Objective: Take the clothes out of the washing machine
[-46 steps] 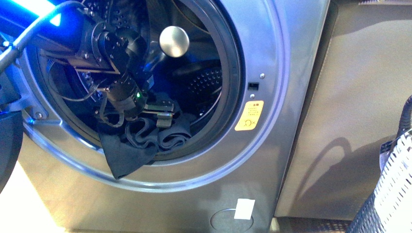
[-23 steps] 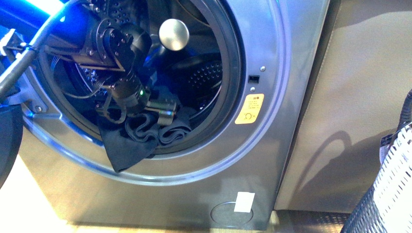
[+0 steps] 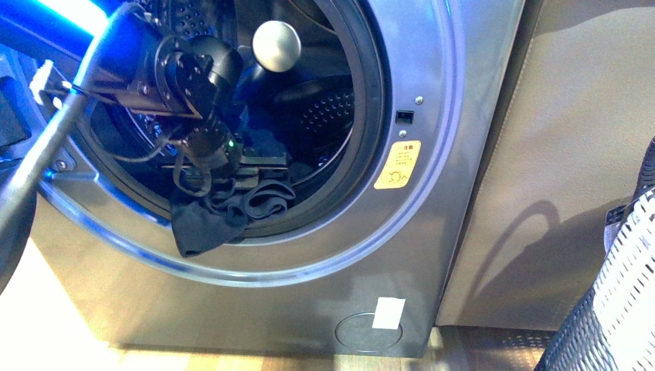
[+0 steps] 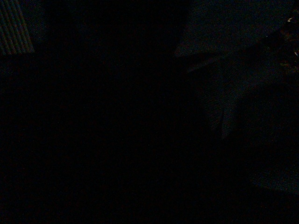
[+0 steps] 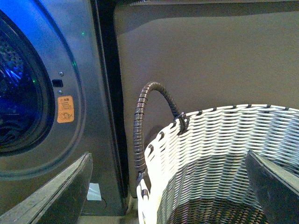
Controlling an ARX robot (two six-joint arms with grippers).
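Note:
The grey washing machine point(image 3: 432, 93) stands with its round opening facing me, perforated drum point(image 3: 324, 116) lit blue inside. My left arm reaches into the opening. Its gripper point(image 3: 261, 167) is shut on the clothes point(image 3: 202, 229), a dark bunch that lies on the lower door rim with one corner hanging over it. The left wrist view is dark. My right gripper point(image 5: 169, 156) is open over the woven basket point(image 5: 219, 135), nothing between its fingers point(image 5: 60, 186). In the right wrist view the washing machine point(image 5: 88, 70) is off to the side with its yellow sticker point(image 5: 65, 108).
A grey-white woven basket point(image 3: 626, 286) with a dark wrapped handle point(image 5: 142, 121) stands right of the machine. A brown panel point(image 3: 556, 154) rises behind it. A shiny round knob point(image 3: 276, 46) shows in the drum opening. A white tag point(image 3: 388, 312) sits low on the machine front.
The left gripper has shifted slightly up and right in the opening. The clothes have bunched tighter, and the hanging corner has risen a little along the rim.

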